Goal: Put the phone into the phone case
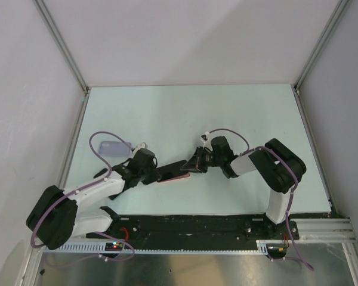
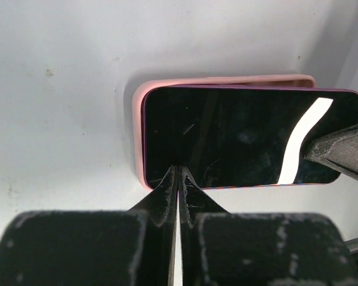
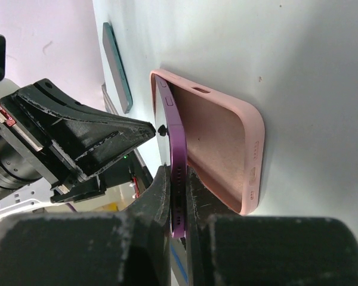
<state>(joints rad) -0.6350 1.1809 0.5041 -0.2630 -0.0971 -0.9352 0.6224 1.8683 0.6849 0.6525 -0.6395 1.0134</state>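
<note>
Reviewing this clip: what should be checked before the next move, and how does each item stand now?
1. Right gripper shut on the phone end: ok.
2. Phone's other end inside the pink case rim: ok.
3. Phone fully seated: not ok, the gripped end stands out of the case.
4. Left gripper shut, tips at the phone's long edge: ok.
5. Lavender item lies apart from the phone: ok.

Left tool (image 2: 178, 173) and right tool (image 3: 178, 179) hem the phone (image 2: 238, 137) (far side open), lavender slab (image 1: 114, 147) leftward.
</note>
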